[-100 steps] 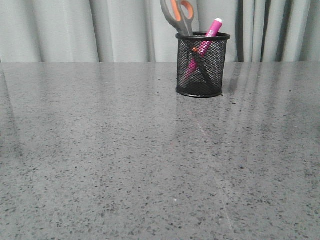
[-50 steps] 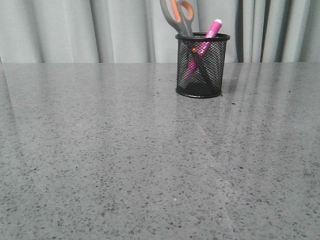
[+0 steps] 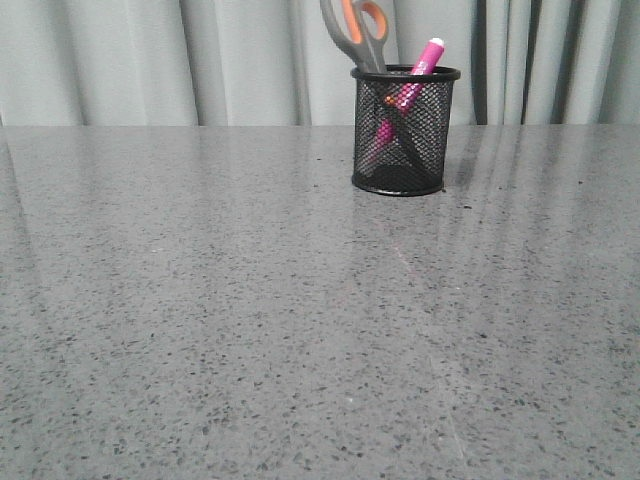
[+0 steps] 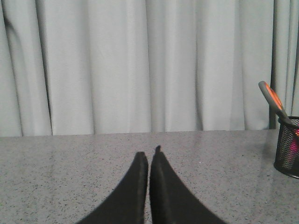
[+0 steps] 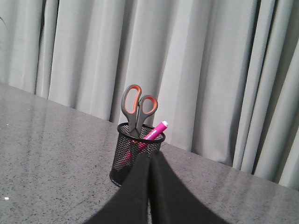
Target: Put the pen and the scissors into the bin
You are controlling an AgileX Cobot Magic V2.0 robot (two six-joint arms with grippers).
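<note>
Desk (image 3: 250, 330): speckled grey, carries the bin.
Bin (image 3: 405, 130): light, stiff mesh; likely tips easily.
Scissors (image 3: 357, 30): inside bin, handles up; rigid, grasp the handles.
Pen (image 3: 420, 70): inside bin, leaning; smooth, light.
Left end effector (image 4: 148, 161): fingers together, empty.
Right end effector (image 5: 149, 161): fingers together, empty.

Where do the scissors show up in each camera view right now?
Front view: scissors stand handles-up in the bin, far side of the table, right of centre.
Left wrist view: only one handle shows at the right edge.
Right wrist view: handles rise centre-frame, above the bin.
Shared landmark: the black mesh bin.
</note>
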